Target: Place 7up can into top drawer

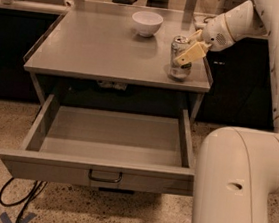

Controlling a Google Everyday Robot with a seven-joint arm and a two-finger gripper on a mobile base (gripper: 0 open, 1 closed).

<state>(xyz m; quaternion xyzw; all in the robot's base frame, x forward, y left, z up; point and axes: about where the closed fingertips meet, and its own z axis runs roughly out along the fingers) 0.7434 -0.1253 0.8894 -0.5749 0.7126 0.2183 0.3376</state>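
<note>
- Worktop [96, 48] check: the 7up can [178, 46] is held upright over the front right corner, and the white bowl [146, 23] sits by the back edge.
- Grasped?
- My end effector [187, 52] is against the can's right side. It has clamped the can. The top drawer [97, 171] gapes below, ready to receive the can.

Metal 7up can [178, 72] — plastic tool [186, 54] touching.

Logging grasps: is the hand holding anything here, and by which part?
Yes: the hand is clamped on the upper part of the 7up can, and the can is held over the tabletop.
</note>
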